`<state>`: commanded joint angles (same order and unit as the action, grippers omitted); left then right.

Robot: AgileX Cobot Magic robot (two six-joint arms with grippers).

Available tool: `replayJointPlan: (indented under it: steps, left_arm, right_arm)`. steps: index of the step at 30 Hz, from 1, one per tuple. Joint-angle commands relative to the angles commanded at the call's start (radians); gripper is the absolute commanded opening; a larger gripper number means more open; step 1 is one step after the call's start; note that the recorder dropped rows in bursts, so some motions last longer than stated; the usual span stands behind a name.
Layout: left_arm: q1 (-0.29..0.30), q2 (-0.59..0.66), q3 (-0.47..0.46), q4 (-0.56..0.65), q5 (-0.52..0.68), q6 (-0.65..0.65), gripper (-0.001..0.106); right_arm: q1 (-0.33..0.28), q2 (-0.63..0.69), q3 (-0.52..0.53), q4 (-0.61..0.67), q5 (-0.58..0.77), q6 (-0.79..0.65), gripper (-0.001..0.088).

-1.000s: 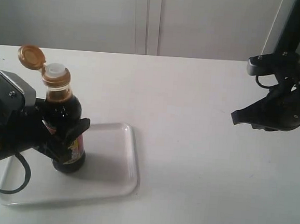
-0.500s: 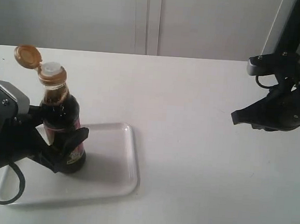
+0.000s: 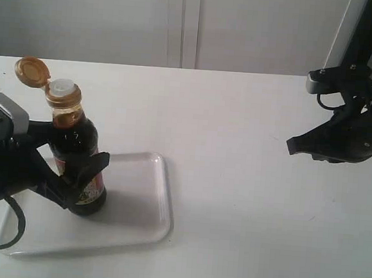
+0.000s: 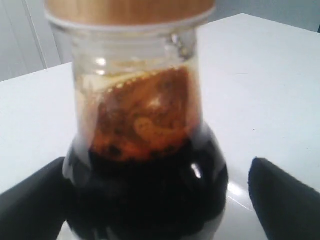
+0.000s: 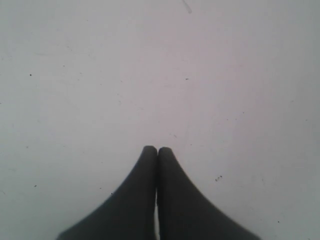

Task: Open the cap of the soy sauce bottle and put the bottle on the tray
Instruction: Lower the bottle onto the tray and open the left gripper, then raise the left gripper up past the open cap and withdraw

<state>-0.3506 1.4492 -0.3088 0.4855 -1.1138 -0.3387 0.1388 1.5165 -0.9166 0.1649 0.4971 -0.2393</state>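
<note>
A white worktop (image 3: pixel 247 182) is seen, most of it bare, with a wide stretch of open room between its left part and its right edge. The tray (image 3: pixel 159 195) is laid near the worktop's front left corner, its low raised rim well inside the front edge. The left tool (image 3: pixel 81 147) is set around the soy sauce bottle (image 3: pixel 75 149) with its jaws parted. In the left wrist view one finger (image 4: pixel 285 200) is seen apart from the glass, with white tray showing in the gap. Whether the other finger is touching cannot be told. The right tool (image 5: pixel 157 150) is held above bare worktop near the right edge, its fingers pressed together with nothing between them.

The bottle is stood upright near the tray's middle, so the placing is judged done. The cap (image 3: pixel 31 71) is flipped back on its hinge towards the worktop's left edge, and the white spout (image 3: pixel 62 89) is exposed. The bottle is judged stiff, smooth and probably slippery, weighted low by the dark liquid that fills its body, yet tall and narrow enough to be toppled by a sideways knock. With the spout uncovered, a tip would likely mean a spill. If it must be held again, the broad labelled body below the shoulder is judged the best place, not the neck or the hinged cap. A straight withdrawal towards the left edge is judged open, provided both fingers are kept clear of the glass.
</note>
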Motion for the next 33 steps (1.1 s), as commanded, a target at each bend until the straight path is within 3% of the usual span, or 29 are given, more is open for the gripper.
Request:
replayJointPlan:
  steps: [13, 23, 29, 33]
  left_arm:
    - [0.0, -0.121, 0.0, -0.016, 0.008, 0.0, 0.094]
    - [0.0, -0.184, 0.0, -0.179, 0.034, 0.005, 0.094]
    - [0.0, -0.186, -0.002, -0.179, 0.024, 0.005, 0.095]
    - [0.0, -0.194, -0.002, -0.179, -0.016, 0.0, 0.102]
  right_arm:
    - [0.0, 0.0, 0.0, 0.0, 0.0, 0.0, 0.0]
    - [0.0, 0.0, 0.0, 0.002, 0.0, 0.0, 0.0]
    - [0.0, 0.0, 0.0, 0.012, 0.0, 0.0, 0.0]
    - [0.0, 0.0, 0.0, 0.014, 0.002, 0.0, 0.0]
